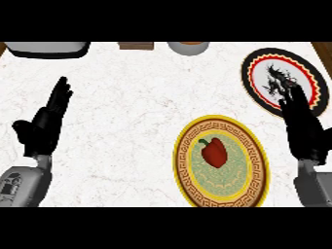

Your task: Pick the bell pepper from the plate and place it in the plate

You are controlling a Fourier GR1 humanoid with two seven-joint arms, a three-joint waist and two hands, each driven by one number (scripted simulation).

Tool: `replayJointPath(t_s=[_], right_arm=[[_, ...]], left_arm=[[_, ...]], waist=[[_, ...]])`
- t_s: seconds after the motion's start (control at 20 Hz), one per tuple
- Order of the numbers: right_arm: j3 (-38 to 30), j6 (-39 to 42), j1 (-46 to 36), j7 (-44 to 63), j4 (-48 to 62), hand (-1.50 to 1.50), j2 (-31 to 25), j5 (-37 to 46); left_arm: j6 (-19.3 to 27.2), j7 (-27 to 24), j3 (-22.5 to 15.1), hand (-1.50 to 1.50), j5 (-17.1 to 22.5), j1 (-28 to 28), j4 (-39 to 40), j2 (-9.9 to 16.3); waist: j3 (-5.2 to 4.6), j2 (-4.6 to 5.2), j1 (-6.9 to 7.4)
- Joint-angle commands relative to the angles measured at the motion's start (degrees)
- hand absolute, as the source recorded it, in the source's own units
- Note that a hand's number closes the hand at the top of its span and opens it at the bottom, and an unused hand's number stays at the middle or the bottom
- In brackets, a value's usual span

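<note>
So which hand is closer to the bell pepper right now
The right hand. It is just right of the bell pepper and its yellow plate; the left hand rests far across the counter.

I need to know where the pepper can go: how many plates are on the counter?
2. A yellow-rimmed plate lies near the front, holding the red bell pepper; a black-rimmed plate lies at far right, partly behind the right hand.

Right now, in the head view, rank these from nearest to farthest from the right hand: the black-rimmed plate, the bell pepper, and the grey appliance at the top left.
From the right hand:
1. Black-rimmed plate, far right; the fingertips overlap its lower edge.
2. Bell pepper, to the hand's left, lying on the yellow-rimmed plate.
3. Grey appliance, top left corner, across the counter.
</note>
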Motion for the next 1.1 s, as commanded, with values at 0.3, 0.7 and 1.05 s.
replayJointPath(t_s=[0.3,0.7,1.05], right_arm=[[7.9,15.7,-16.9,-5.5,-5.1,1.5,-23.1,19.3],[2.2,21.2,-20.5,-29.7,17.3,-1.5,-8.2,13.8],[6.4,28.9,-21.6,-28.2,17.2,-1.5,-18.4,22.8]], left_arm=[[-2.9,7.9,-3.9,0.0,3.5,5.7,4.8,-5.3],[-2.7,13.4,-5.2,0.0,4.8,10.8,-0.5,-7.6],[-4.5,13.8,-3.6,0.0,5.7,9.5,0.8,-7.2]], waist=[[-0.54,0.02,2.49],[1.61,0.11,0.56],[1.51,0.02,-0.15]])
